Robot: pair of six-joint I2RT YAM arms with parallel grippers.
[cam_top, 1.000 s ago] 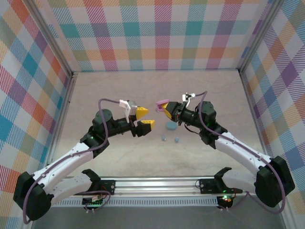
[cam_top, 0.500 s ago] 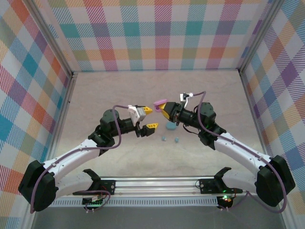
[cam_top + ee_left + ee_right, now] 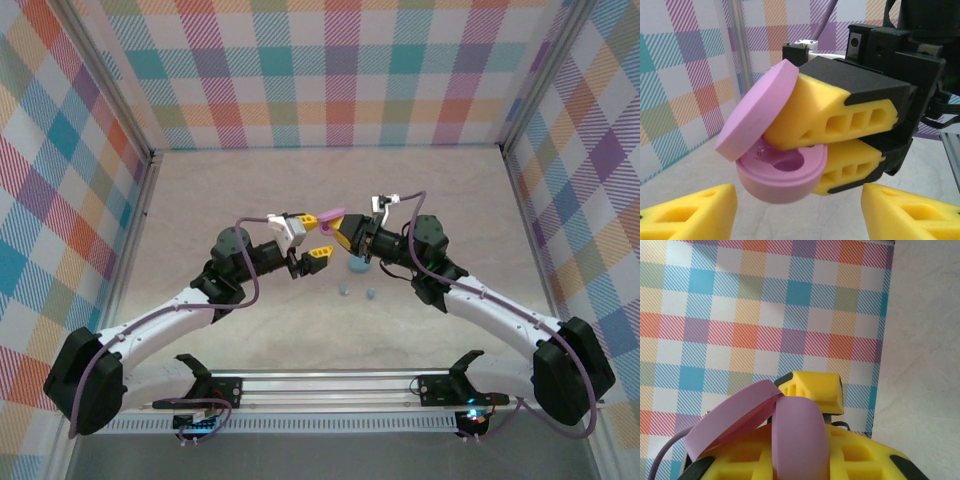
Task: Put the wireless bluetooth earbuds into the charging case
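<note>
Earbuds (image 3: 343, 290) in light blue, two of them, lie loose near the middle of the surface (image 3: 230, 190), a little toward its near edge and just beside the blue case (image 3: 357, 265). Whether any pinkish buds sit inside the pink case (image 3: 782, 180) I cannot tell, because its wells are partly hidden.

The right hand (image 3: 348, 233) holds the pink case in the air above the middle of the surface. It is clenched on the lower shell, with one finger wedged between the shell and the raised lid (image 3: 757, 112). The left hand (image 3: 315, 238) is released, its jaws wide and aimed at the case from close by, with nothing between them.

The main risk, as I judge it, is that narrow hold. If the left hand pushes on the lid or shell off-centre, the case could twist or slip out of the right hand. It would then drop onto the blue case and the buds below and scatter them, since such small round pieces would likely roll toward an edge. A push on the lid could also pinch it against the wedged finger and strain the hinge. If buds are already seated in the tilted case, a jolt may spill them.
</note>
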